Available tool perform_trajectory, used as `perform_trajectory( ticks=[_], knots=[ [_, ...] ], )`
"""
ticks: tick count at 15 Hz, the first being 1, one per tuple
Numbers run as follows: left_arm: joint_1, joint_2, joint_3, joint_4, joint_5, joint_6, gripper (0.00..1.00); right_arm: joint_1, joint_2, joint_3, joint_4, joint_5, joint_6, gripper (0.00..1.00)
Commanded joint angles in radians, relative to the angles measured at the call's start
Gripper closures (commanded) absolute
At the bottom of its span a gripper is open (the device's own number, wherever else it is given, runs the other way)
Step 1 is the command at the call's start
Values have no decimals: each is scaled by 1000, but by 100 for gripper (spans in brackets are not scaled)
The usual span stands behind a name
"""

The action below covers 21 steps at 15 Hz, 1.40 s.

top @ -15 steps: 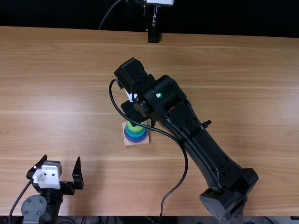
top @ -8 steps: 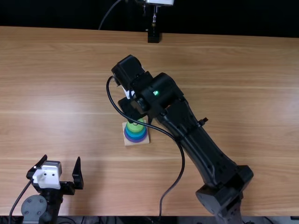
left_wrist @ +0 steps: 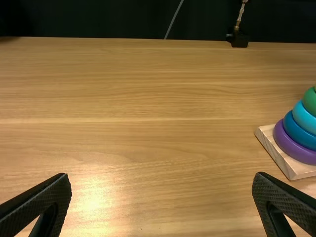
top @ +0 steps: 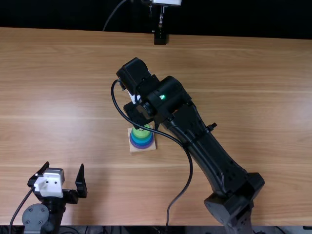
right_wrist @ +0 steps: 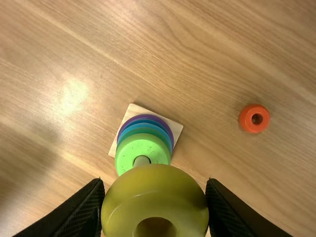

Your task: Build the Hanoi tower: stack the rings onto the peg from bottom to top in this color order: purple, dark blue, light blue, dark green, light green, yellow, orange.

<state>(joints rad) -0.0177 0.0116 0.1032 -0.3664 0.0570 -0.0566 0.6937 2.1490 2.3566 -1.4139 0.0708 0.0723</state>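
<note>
In the top view, my right gripper (top: pixel 144 117) is over the back of the peg base (top: pixel 138 149), above the stacked rings. In the right wrist view, my right gripper (right_wrist: pixel 155 210) is shut on the yellow ring (right_wrist: pixel 155 185), which hangs close to the peg tip (right_wrist: pixel 141 160). The light green ring (right_wrist: pixel 133 146) tops the stack, with the purple ring (right_wrist: pixel 167 125) lowest. The orange ring (right_wrist: pixel 254 118) lies apart on the table. At the near left, my left gripper (top: pixel 63 178) stands open; its fingers are wide apart in the left wrist view too (left_wrist: pixel 162 185).
A black stand (top: pixel 160 38) is at the table's far edge. The right arm (top: pixel 209 151) crosses the table from the near right, with its black cable (top: pixel 193 170) looping beside it.
The right arm and its gripper have shifted slightly toward the far left, then held still over the last half second. The left arm has kept its place.
</note>
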Motion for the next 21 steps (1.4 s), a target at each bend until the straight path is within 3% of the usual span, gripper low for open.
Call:
perform_trajectory(
  ticks=[1,12,21],
  knots=[
    [9,-12,-103,-77,6,7,0,13,18,7,-3,1,0,100],
    [9,-12,-103,-77,6,5,0,52,18,-11,-6,-1,11,100],
    [9,-12,-103,-77,6,5,0,46,18,-25,-6,1,0,100]
  ],
)
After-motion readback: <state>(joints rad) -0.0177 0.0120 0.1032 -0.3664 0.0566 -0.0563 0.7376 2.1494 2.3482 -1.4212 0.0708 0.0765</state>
